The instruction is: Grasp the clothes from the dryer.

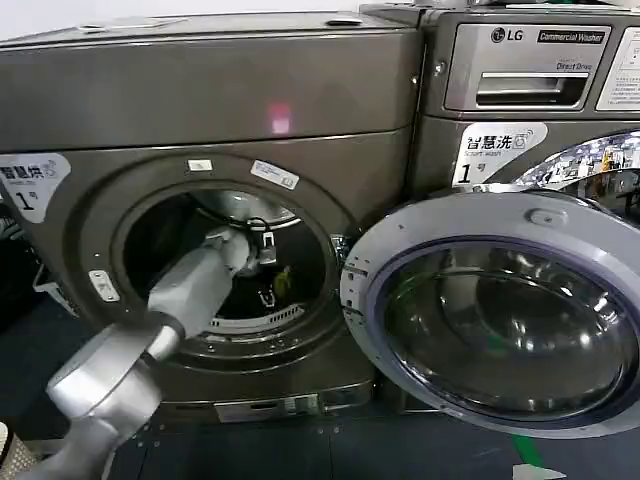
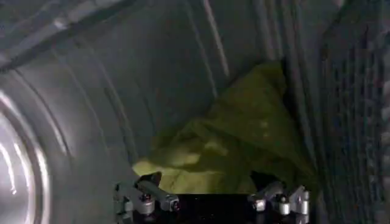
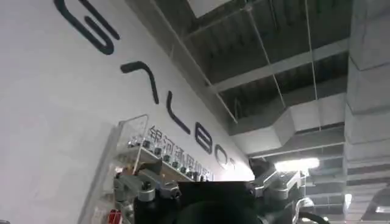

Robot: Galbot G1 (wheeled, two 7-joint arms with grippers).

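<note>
Your dryer (image 1: pixel 210 110) stood with its door (image 1: pixel 500 310) swung wide at 3 o'clock of the porthole. Your left gripper (image 2: pixel 210 204) reached inside the drum (image 2: pixel 91 109), fingers (image 2: pixel 146 198) spread wide and holding nothing. The clothes (image 2: pixel 237 134) lay heaped just beyond the fingertips, at 12 o'clock of the claw, against the drum's wall. Your right gripper (image 3: pixel 207 192) pointed at the ceiling, fingers apart, empty.

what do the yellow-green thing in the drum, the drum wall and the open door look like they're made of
The clothes: soft woven fabric, matte, judging by its limp folds and creases. The drum wall of the dryer: likely metal, brushed grey with raised ribs and bright glints. The open door: a silvery ring, plastic or painted metal, around a glossy transparent bowl, glass or clear plastic, with reflections. The left tool is open before the cloth.
</note>
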